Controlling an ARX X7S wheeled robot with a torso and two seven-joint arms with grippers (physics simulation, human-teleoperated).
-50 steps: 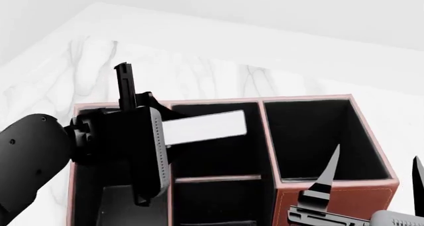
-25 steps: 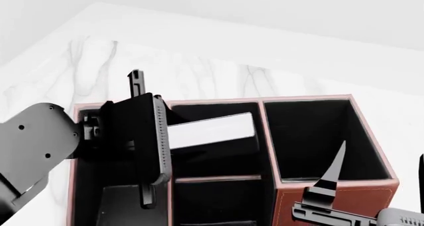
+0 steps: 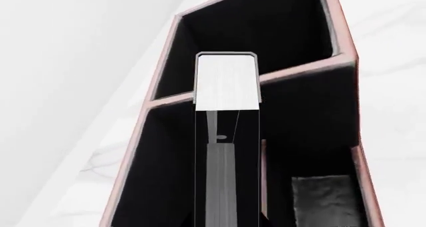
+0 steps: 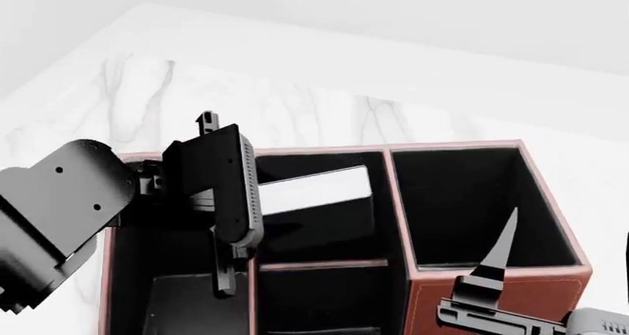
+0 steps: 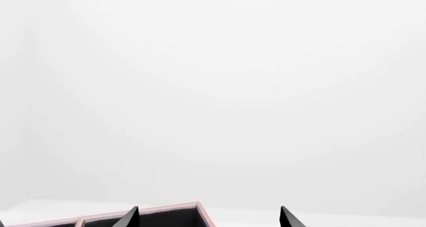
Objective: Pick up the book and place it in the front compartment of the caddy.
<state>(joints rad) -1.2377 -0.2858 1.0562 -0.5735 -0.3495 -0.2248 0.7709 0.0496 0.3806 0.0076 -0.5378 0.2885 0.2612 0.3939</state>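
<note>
The reddish-brown caddy fills the lower head view, its pinkish rims framing black compartments. My left gripper is shut on the book, a thin black book whose white page edges point right. The book hangs tilted over the middle back compartment, behind a pink divider. In the left wrist view the book runs straight away from the camera, and its white end crosses a caddy divider. My right gripper is open and empty, by the caddy's right front corner. One of its fingers rises before the right compartment.
The caddy stands on a white marbled table with a pale wall behind it. The right wrist view shows mostly blank wall, with a caddy rim between the fingertips. A grey patch lies at the bottom of one compartment.
My left arm has swung up and right, carrying the book slightly right over the middle back compartment. The right gripper has barely shifted.
</note>
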